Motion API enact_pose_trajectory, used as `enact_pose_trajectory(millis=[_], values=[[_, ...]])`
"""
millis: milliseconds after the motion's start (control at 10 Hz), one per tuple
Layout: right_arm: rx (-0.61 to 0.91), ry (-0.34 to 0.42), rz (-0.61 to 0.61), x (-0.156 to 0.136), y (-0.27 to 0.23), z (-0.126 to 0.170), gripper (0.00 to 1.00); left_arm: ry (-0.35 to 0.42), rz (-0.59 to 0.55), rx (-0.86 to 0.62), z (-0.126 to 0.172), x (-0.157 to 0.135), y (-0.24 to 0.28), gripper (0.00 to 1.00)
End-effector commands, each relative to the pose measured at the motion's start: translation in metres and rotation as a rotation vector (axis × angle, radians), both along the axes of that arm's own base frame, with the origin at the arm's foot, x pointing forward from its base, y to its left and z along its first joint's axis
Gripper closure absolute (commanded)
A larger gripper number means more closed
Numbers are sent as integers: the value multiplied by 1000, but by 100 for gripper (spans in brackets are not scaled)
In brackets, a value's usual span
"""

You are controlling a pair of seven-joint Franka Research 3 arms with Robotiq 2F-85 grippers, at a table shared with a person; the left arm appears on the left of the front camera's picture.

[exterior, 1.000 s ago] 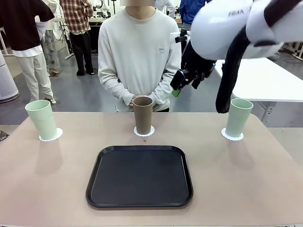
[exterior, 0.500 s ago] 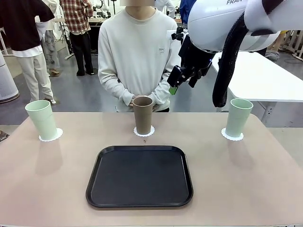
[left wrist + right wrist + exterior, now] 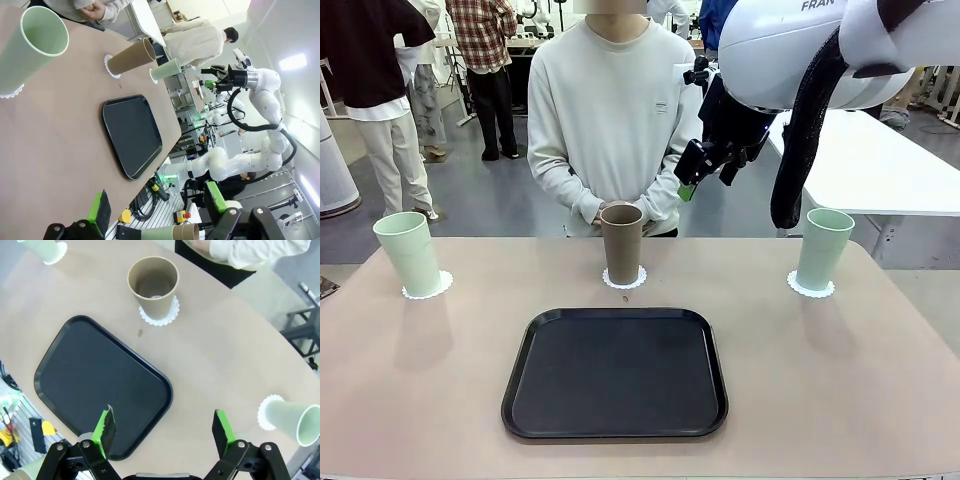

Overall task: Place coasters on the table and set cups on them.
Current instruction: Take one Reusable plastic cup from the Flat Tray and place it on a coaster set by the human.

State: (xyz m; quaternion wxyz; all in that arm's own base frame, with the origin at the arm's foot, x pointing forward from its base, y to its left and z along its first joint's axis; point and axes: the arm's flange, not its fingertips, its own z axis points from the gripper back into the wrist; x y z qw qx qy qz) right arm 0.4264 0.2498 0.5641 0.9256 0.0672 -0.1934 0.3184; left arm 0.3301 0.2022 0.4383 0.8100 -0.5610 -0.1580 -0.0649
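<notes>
Three cups stand upright on white scalloped coasters on the beige table (image 3: 880, 400). A mint cup (image 3: 408, 252) is at the far left on its coaster (image 3: 427, 286). The brown cup (image 3: 622, 243) stands at the far middle on a coaster (image 3: 624, 280). A second mint cup (image 3: 824, 248) is at the right on its coaster (image 3: 811, 289). My right gripper (image 3: 703, 172) hangs high above the table and is open and empty (image 3: 164, 412), looking down on the brown cup (image 3: 152, 285). My left gripper (image 3: 156, 192) is open, far back from the near mint cup (image 3: 35, 45).
A black tray (image 3: 615, 372) lies bare at the near middle, also under my right gripper (image 3: 102, 385). A person stands at the far side with hands (image 3: 605, 210) clasped behind the brown cup. A white table (image 3: 880, 170) stands at the back right.
My right arm has lifted and drifted slightly left since a second ago, then held nearly still. Cups, coasters and tray have not moved.
</notes>
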Motion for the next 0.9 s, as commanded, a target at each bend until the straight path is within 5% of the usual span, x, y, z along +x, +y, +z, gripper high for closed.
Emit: enact_pose_trajectory(millis=[0, 400, 600, 800], values=[[-12, -26, -11, -4, -2, -5, 0, -8, 5, -10, 3, 0, 0, 0], [1, 0, 1, 0, 0, 0, 0, -8, 5, -10, 3, 0, 0, 0], [324, 128, -353, -7, -132, -15, 0, -8, 5, -10, 3, 0, 0, 0], [478, 253, -541, 7, -236, -48, 0, -8, 5, -10, 3, 0, 0, 0]])
